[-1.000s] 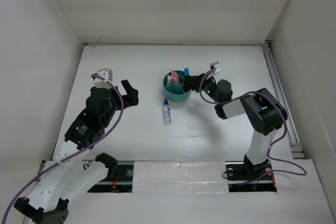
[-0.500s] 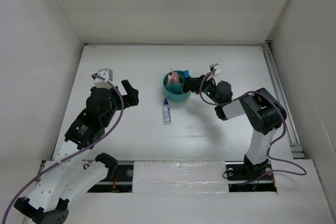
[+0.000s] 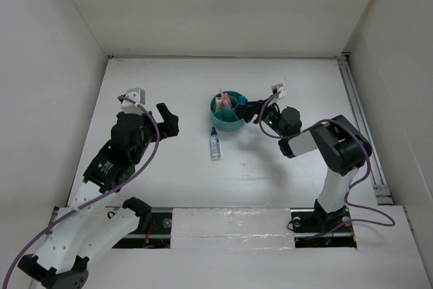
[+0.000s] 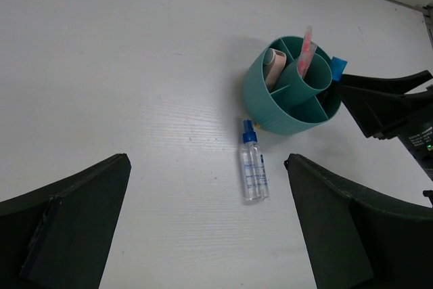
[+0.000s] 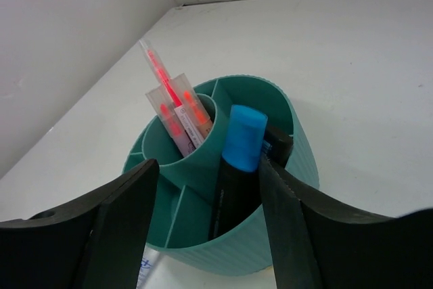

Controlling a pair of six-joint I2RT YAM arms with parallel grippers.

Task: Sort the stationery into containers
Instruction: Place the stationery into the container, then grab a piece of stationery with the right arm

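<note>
Since the dark marker (image 5: 235, 181) is seated upright, blue cap up, in an outer ring compartment of the teal organizer (image 5: 216, 245), that item is judged sorted. Salmon-pink pencils (image 5: 177, 109) are seen in the central cup. The right gripper (image 5: 206, 167) is set around the marker from the organizer's right side, jaws parted. A clear gap is seen between one finger (image 5: 122, 221) and the barrel, so nothing is gripped. Contact at the other finger cannot be ruled out. A straight pull-back off the rim is called for, otherwise the marker could be tipped. One item is left on the table (image 3: 169, 79): the blue-capped clear spray bottle (image 3: 215, 145). It is laid flat just on the near side of the organizer, apart from it, long axis near-to-far, cap toward the organizer. From the right gripper it lies nearer the bases and to the left. From the left gripper (image 3: 166, 118) it lies to the right and slightly nearer the bases. The right arm is closer. The left gripper is spread fully wide and empty, and the bottle is framed between its fingers in the left wrist view, so it is judged better placed. The jaws would be closed left-right across the bottle.
</note>
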